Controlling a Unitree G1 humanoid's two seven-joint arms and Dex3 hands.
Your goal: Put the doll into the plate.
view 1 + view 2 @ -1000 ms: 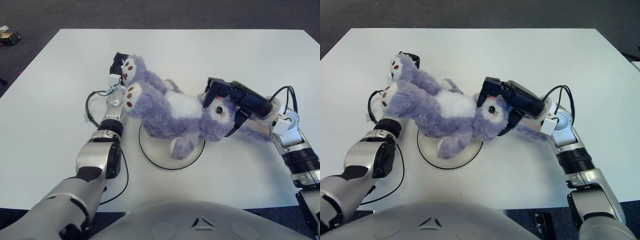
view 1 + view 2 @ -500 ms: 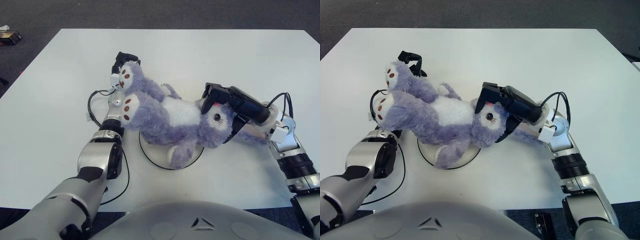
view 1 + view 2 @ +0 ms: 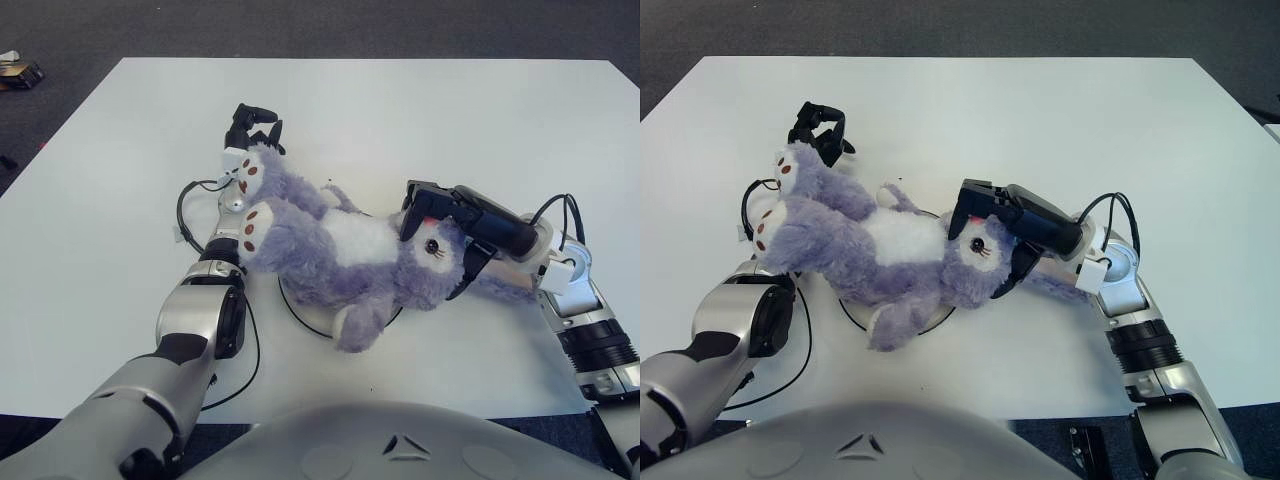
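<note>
The purple plush doll (image 3: 350, 240) lies on its back across the white plate (image 3: 300, 320), hiding all of it but an arc of dark rim under its hip. Its brown-padded feet point to the far left and its head to the right. My right hand (image 3: 450, 232) is shut on the doll's head, with fingers at the chin and thumb behind the crown. Just beyond the upper foot is my left hand (image 3: 252, 127); its black fingers are loosely curled and hold nothing.
A black cable (image 3: 185, 215) loops on the white table (image 3: 450, 110) beside my left forearm. The table's edges drop to dark floor on the far side and both sides, where a small object (image 3: 15, 70) lies at the far left.
The doll has sunk lower over the plate and shifted slightly left. More of my left hand now shows beyond the feet. My right hand followed down with the head.
</note>
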